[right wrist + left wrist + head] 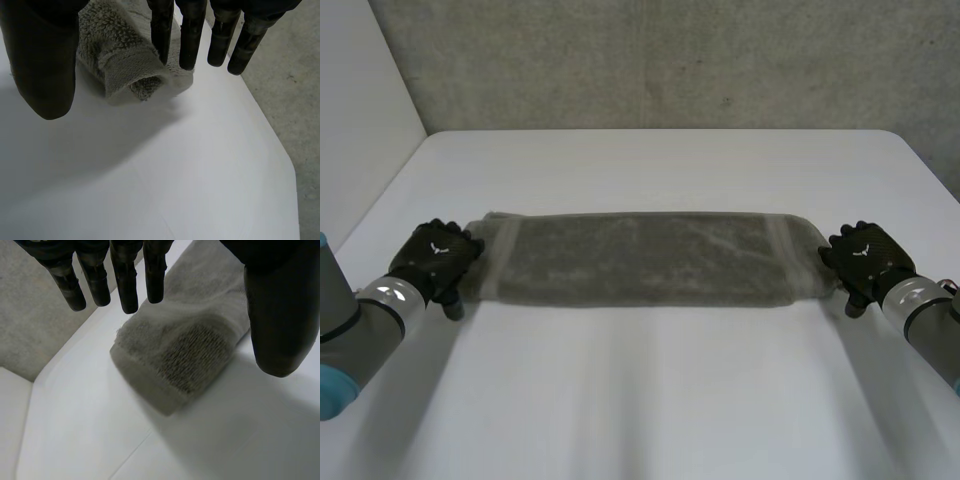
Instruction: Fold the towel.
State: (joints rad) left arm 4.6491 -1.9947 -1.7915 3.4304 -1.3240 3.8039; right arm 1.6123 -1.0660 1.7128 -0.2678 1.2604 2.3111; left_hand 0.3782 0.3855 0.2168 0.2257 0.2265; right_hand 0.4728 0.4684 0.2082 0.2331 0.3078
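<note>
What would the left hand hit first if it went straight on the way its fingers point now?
Most likely the towel: its short end lies just beyond the fingertips of the left hand. Depth is unclear, so the table could come first.

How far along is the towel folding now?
Done, apparently: the towel lies flat as a long doubled strip; the layered end shows in the left wrist view. In hand: the left hand and right hand sit open at its two short ends, gripping nothing. Left: bringing the ends together.
</note>
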